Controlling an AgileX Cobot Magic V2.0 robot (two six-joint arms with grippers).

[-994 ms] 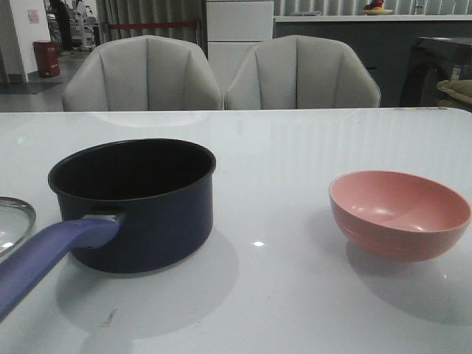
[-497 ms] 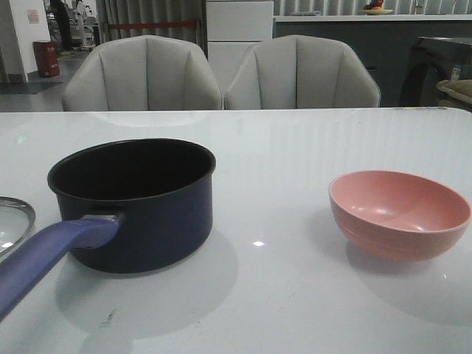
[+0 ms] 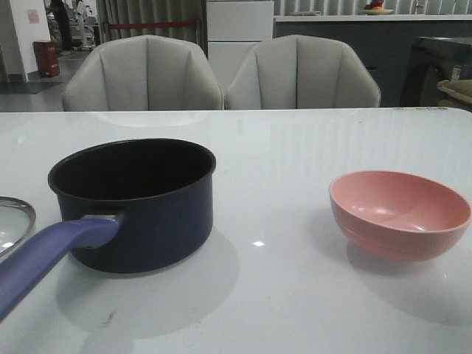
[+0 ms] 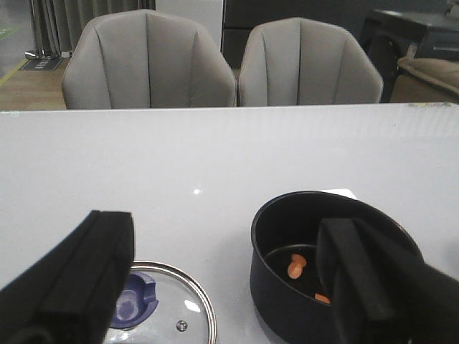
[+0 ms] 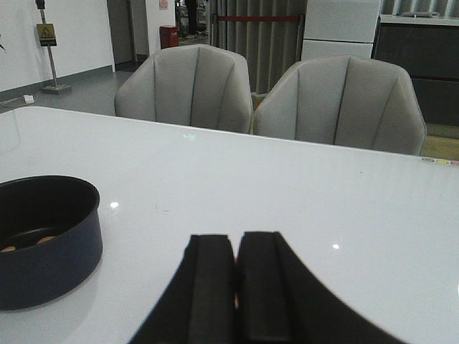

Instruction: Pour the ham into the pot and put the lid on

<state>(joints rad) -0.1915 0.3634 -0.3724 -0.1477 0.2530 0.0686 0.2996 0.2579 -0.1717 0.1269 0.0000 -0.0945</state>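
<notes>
On my table (image 3: 310, 147) I count one dark navy pot (image 3: 136, 203), with one long blue-purple handle (image 3: 44, 254). Inside the pot, my left wrist view shows two orange-pink pieces of ham (image 4: 296, 266); more may be hidden behind my pincer. There is one clear glass lid (image 4: 168, 308), carrying one blue knob (image 4: 135, 301) and one small vent hole (image 4: 182, 325). There is one pink bowl (image 3: 399, 214). Behind the table stand two pale grey chairs (image 3: 142, 74). I have two pincers: one left pincer (image 4: 229, 287) and one right pincer (image 5: 235, 287).
</notes>
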